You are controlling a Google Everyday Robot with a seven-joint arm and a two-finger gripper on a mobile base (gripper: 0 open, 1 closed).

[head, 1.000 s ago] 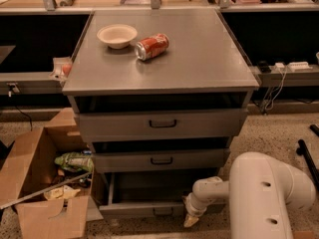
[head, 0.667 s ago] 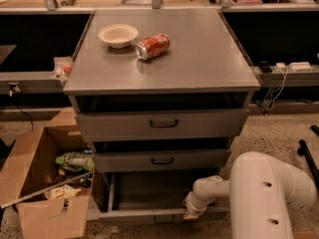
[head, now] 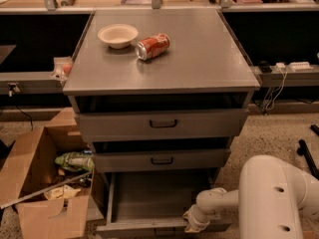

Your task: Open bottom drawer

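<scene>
The bottom drawer [head: 149, 198] of the grey metal cabinet is pulled out, showing a plain grey tray inside. Its slim front [head: 139, 228] lies along the lower edge of the view. My white arm reaches in from the lower right. My gripper [head: 193, 222] sits at the right part of the drawer front, low in the view. The mid-height drawer [head: 162, 160] and the tallest top drawer [head: 162, 124] stand above it, each with a black handle.
A cream bowl [head: 117, 35] and a red soda can [head: 152, 46] on its side rest on the cabinet top [head: 199, 59]. An open cardboard box [head: 45, 183] with trash stands on the floor at left. Cables [head: 271, 91] hang at right.
The bottom drawer has slid a little further out toward the camera, and my gripper has drawn back with it.
</scene>
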